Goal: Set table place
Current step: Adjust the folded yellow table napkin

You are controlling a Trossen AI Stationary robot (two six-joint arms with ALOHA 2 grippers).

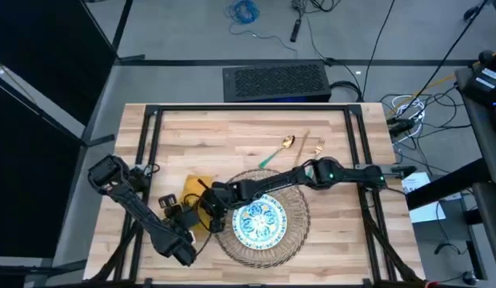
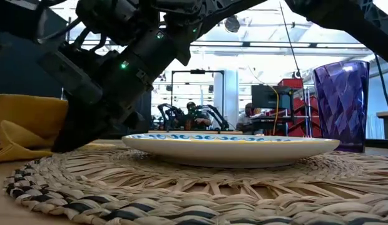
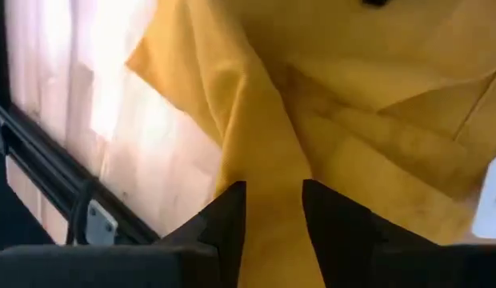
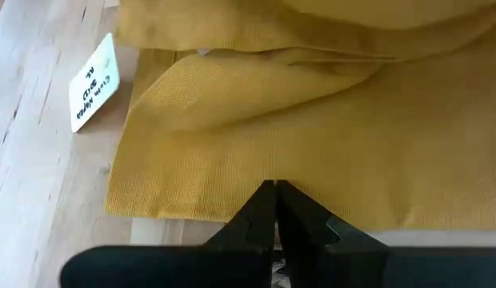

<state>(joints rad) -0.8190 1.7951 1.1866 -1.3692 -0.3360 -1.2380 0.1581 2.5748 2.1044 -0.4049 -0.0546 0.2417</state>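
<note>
My left fingers (image 3: 272, 216) are open over a napkin (image 3: 344, 120) fold running lengthwise between them; my right fingers (image 4: 274, 210), pressed together, touch its edge.

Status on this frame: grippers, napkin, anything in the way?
Left gripper open at the napkin. Right gripper shut at the napkin's edge. Plate on mat; spoon and fork still apart. Nothing blocking.

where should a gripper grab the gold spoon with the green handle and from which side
Grip the spoon across its thin green handle, coming straight down from above. It lies flat and slanted on the bare table, clear of the fork and the mat, so that part looks easiest to pinch.
</note>
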